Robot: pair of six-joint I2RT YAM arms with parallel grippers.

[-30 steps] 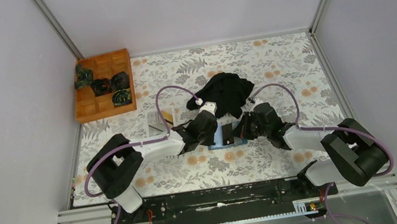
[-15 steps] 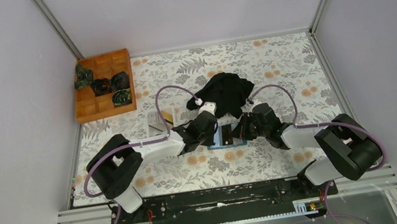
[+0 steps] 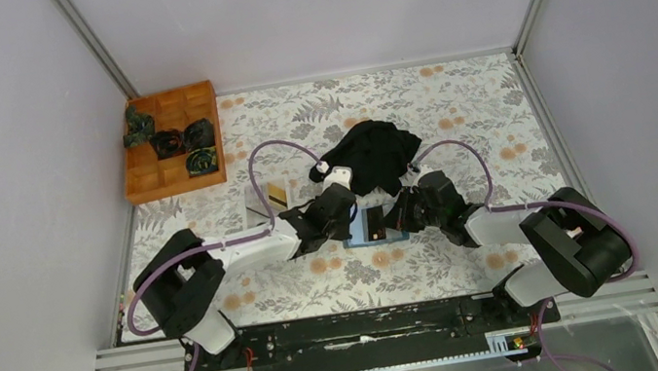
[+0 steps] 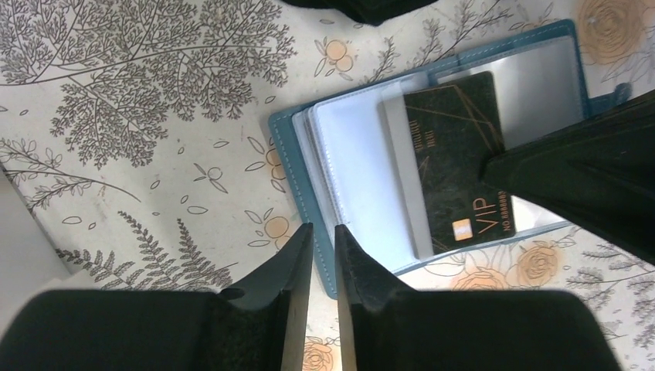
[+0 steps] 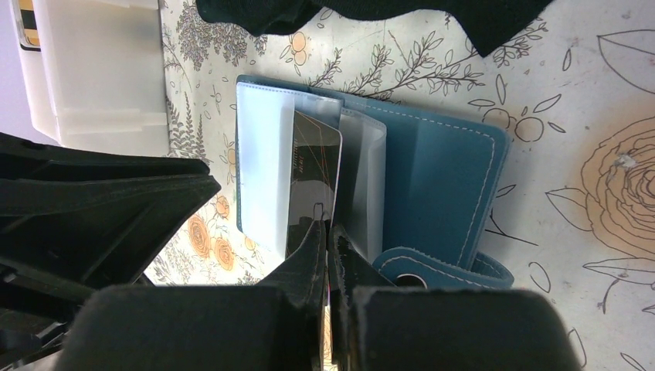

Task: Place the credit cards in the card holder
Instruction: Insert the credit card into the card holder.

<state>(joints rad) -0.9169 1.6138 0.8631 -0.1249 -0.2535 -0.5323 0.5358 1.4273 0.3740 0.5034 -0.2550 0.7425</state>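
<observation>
Over the last second your left arm has shifted only slightly to the left over the flowered table (image 3: 451, 108), while your right arm has kept its working end almost where it was; the black cloth (image 3: 377, 154) lies unmoved at the far side of the work, and the white tray (image 5: 100, 69) sits off to the left; what this gives you is a card holder (image 5: 436, 185), open at mid-table just on the near side of the cloth and between the two grippers, that shows from above beside the left arm; on its clear sleeves (image 4: 363, 170) lies the black card (image 5: 313, 178), seemingly part-way under one sleeve and not yet fully home; your left gripper (image 4: 323, 236) hangs at the holder's left edge, fingers all but together with a thin slit between them and nothing in it, and whether it touches the holder you cannot tell; your right gripper (image 5: 327, 232) is pinched on the card's right end; so the card looks mid-insertion, and if the holder is unbraced, a push to the left may slide it rather than seat the card.
</observation>
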